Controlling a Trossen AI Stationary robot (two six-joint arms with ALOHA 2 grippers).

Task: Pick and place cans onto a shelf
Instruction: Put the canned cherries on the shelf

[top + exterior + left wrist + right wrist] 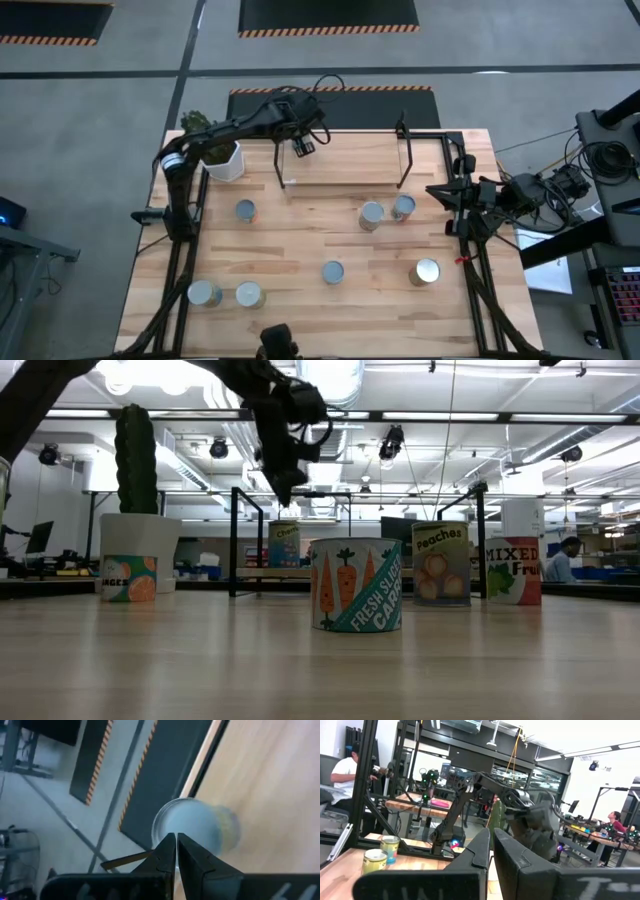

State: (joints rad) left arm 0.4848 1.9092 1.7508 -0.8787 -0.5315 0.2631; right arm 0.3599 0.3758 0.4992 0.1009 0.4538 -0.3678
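The shelf (pixel 345 165) is a light-wood board with black uprights, at the table's far edge. One can (pixel 284 544) stands on its left end and shows blurred in the left wrist view (pixel 197 827). My left gripper (pixel 300 142) hangs just above that can, shut and empty; it also shows in the low view (pixel 283 492). Several cans stand on their bases on the table, among them one at the left (pixel 245 211), a pair right of centre (pixel 371 215) and one in the middle (pixel 332 272). My right gripper (pixel 491 847) waits shut at the table's right edge (pixel 470 195).
A white pot with a cactus (pixel 222 160) stands at the far left, close to my left arm. More cans stand near the front: two at the left (pixel 204 293) and one at the right (pixel 426 272). People sit at desks in the room beyond.
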